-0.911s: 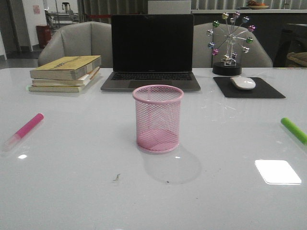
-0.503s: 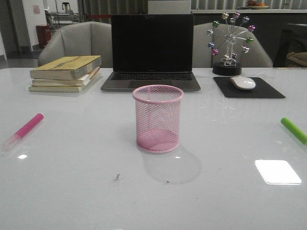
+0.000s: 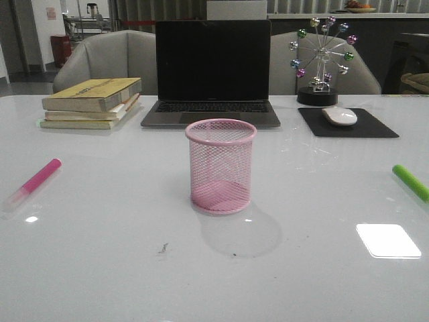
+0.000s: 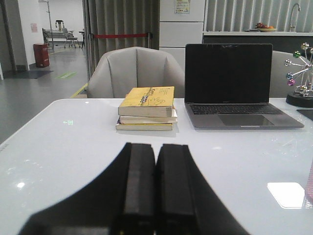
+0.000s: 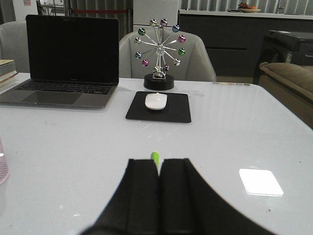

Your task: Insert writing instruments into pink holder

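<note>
My left end effector (image 4: 155, 183) is fully closed, pads pressed flat together, holding nothing. My right end effector (image 5: 159, 188) is in the same condition: closed and empty. Neither appears in the front view.

Reference landmark: the pink holder (image 3: 220, 166), upright at the centre of the desk (image 3: 100, 268), mouth open and nothing visible inside. The pink marker (image 3: 31, 184) lies flat well to the left of the holder, pale cap toward the near edge. The green marker (image 3: 410, 181) lies flat well to the right of the holder; in the right wrist view its tip (image 5: 155, 159) shows just beyond my closed pads. Behind the holder stands a laptop (image 3: 211, 70).

Hazards, as I judge them:
- Descending closed would press on a marker and roll it away; open first.
- Both markers are round and the desk is glossy; an off-centre pinch could squirt one sideways.
- The holder looks light; striking its rim during insertion could tip or slide it.
</note>
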`<move>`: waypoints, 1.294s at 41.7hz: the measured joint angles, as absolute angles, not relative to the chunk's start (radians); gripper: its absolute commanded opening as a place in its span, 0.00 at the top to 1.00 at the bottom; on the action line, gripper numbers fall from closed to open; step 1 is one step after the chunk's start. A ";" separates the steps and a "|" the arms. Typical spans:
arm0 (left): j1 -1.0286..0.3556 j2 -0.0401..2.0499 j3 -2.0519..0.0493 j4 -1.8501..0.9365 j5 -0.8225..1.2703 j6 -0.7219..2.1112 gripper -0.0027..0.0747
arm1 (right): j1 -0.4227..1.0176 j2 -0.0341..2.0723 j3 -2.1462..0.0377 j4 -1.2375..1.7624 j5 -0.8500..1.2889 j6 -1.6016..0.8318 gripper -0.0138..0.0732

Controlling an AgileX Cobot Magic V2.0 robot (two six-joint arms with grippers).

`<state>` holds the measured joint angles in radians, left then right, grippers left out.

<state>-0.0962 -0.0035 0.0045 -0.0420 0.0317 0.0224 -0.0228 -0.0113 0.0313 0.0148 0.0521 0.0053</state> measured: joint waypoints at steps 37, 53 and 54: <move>-0.096 0.179 -0.619 -0.044 0.344 0.022 0.85 | -0.023 0.223 -0.699 0.084 0.522 0.005 0.76; -0.096 0.381 -0.675 -0.046 0.595 0.022 0.85 | -0.023 0.420 -0.740 0.115 0.670 0.005 0.76; -0.096 0.388 -0.675 -0.046 0.600 0.022 0.85 | -0.023 0.431 -0.740 0.104 0.676 0.005 0.76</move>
